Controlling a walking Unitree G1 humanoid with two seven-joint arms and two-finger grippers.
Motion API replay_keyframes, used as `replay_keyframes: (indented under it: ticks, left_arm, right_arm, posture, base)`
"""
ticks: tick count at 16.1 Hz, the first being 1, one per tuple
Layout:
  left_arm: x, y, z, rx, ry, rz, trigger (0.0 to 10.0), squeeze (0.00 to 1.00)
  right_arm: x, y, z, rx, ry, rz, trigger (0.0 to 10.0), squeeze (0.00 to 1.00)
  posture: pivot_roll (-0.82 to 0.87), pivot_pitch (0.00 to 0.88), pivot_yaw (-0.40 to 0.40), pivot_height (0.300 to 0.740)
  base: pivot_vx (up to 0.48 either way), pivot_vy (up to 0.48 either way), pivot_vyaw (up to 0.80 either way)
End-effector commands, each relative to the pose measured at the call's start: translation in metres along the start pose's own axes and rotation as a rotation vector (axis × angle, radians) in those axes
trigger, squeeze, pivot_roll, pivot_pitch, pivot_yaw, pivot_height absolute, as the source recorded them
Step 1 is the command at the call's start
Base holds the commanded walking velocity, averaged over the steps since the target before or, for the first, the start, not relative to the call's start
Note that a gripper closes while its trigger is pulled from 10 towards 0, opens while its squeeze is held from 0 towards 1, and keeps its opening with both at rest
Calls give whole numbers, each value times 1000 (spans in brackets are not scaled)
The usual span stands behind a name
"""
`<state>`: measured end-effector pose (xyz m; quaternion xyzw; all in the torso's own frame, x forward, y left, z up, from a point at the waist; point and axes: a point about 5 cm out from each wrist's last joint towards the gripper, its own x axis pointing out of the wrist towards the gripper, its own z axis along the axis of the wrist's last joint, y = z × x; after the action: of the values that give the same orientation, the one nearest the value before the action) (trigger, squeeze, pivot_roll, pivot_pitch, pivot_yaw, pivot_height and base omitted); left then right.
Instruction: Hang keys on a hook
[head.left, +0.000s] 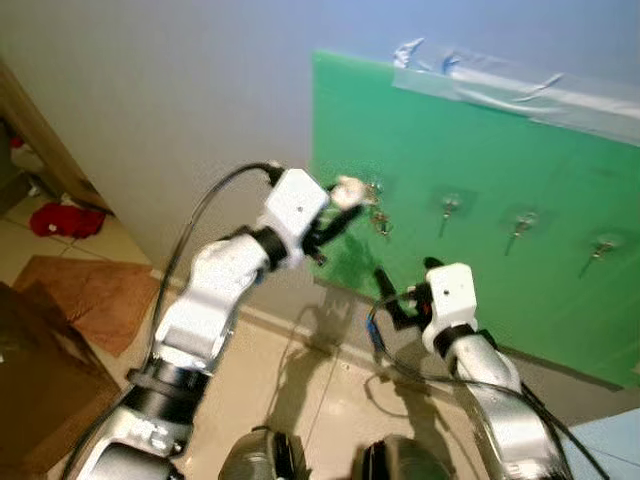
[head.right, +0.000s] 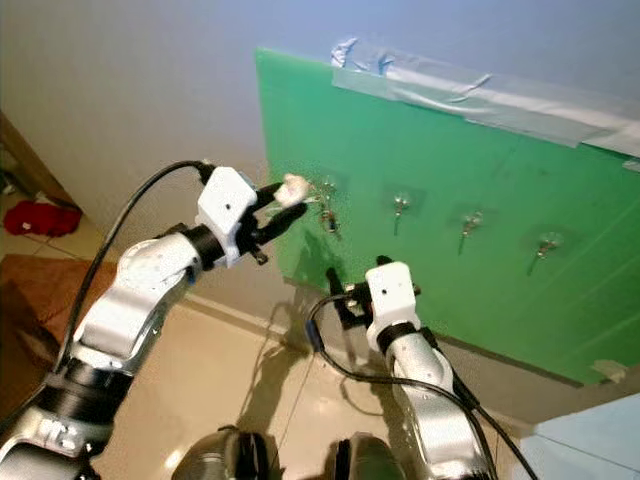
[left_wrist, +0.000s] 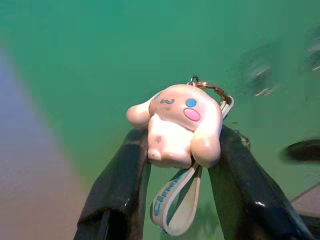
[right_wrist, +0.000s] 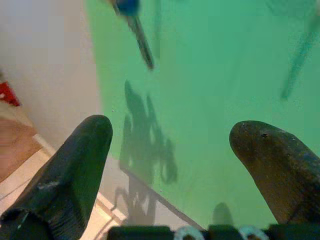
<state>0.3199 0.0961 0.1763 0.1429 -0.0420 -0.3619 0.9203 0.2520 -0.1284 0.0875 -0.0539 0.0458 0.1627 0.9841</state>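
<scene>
Pale pink cartoon-dog keychain charm (left_wrist: 175, 127): smooth moulded plastic or rubber, soft sheen; white flat strap (left_wrist: 177, 202) under it, rubbery, matt. Thin key ring (left_wrist: 212, 89): coppery metal, shiny. Left claw (left_wrist: 175, 165) fingers: black, matt plastic, lightly scuffed. Right claw (right_wrist: 172, 165) fingers: same black matt finish, fine speckling. Green flat wall board (head.left: 520, 280): smooth, matt plastic look. Small wall hooks (head.left: 450, 208): bright metal. Clear tape strip (head.left: 520, 92): glossy, wrinkled. Beige floor tiles (head.left: 320, 400): polished, reflective.

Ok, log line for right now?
left gripper: shut on charm, at leftmost hook | keys: dangling | right gripper: open, low | board
</scene>
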Motion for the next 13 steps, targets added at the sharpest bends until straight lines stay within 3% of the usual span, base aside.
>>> replay_keyframes:
  ticks: [1, 5, 10, 13]
  left_arm:
    - [-3, 14, -3, 8, 33, 49, 0, 0]
    - [-4, 40, -8, -31, 157, 71, 0, 0]
    - [4, 32, 3, -14, 147, -12, 0, 0]
    - [6, 14, -1, -15, 154, -73, 0, 0]
  right_arm:
    - [-5, 1, 7, -24, -9, 27, 10000, 0]
    - [-23, 3, -1, -16, 29, 23, 10000, 0]
    - [-23, 16, -2, 14, 44, 26, 10000, 0]
    - [-24, 13, -4, 19, 48, 12, 10000, 0]
  posture:
    - [-130, 173, 34, 710]
    - [-151, 190, 64, 710]
    - [-157, 185, 83, 710]
    - [-161, 186, 87, 710]
  base:
    - [0, 0, 0]
    - [0, 0, 0]
    - [0, 0, 0]
    - [0, 0, 0]
